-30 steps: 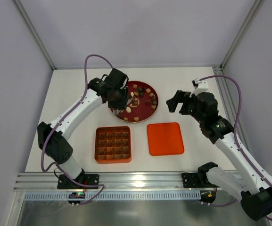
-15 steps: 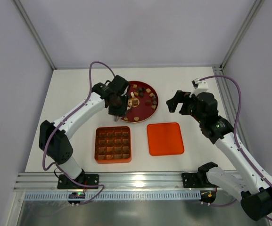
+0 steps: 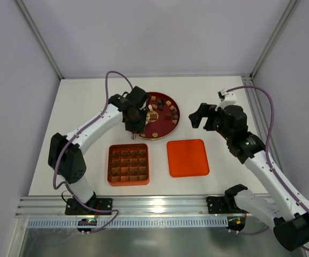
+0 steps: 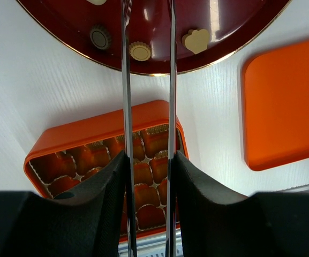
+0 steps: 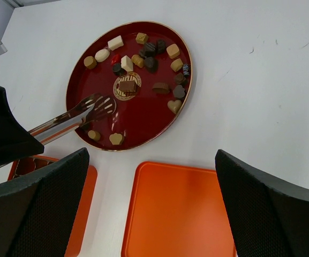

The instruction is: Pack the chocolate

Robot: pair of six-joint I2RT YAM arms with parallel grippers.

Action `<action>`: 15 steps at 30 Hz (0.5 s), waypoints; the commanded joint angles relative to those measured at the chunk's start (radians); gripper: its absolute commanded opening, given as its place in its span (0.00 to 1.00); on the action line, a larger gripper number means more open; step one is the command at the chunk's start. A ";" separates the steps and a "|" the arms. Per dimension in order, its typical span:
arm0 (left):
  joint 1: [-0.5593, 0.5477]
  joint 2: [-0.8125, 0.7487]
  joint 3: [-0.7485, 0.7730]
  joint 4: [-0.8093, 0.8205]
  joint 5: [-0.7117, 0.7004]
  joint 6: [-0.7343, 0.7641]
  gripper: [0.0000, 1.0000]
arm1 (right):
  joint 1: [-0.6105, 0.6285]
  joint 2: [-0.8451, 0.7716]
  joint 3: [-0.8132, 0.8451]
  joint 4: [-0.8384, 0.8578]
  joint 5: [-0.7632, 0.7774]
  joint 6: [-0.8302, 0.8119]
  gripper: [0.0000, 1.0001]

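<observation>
Since a second ago left gripper (image 3: 134,121) has slid slightly down-right and now sits over the left edge of the plate (image 3: 164,130) at frame center. Right gripper (image 3: 197,115) unmoved, right of plate. Chocolate (image 3: 167,110) scattered on plate. Box (image 3: 109,165) lower left of plate, lid (image 3: 187,158) just beside box.

Left wrist: left gripper clamped on tongs (image 4: 125,80). Blades run up over box toward plate's near rim, tips out of frame. Visible box cells look empty.

Right wrist: jaws wide apart, holding nothing. Tongs' tips hover over plate's left half, apparently nothing between them.

Judgement: pick step. Go for a lone piece near plate's lower rim, not the upper cluster. Straddle it, squeeze gently, lift straight, drop into one cell.
</observation>
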 commanded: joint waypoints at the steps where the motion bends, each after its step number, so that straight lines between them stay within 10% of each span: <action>1: -0.005 0.005 0.008 0.027 -0.005 -0.005 0.38 | 0.005 -0.027 -0.006 0.027 0.000 -0.015 1.00; 15: -0.005 -0.009 0.022 0.028 -0.036 -0.010 0.40 | 0.005 -0.029 -0.009 0.030 0.000 -0.016 1.00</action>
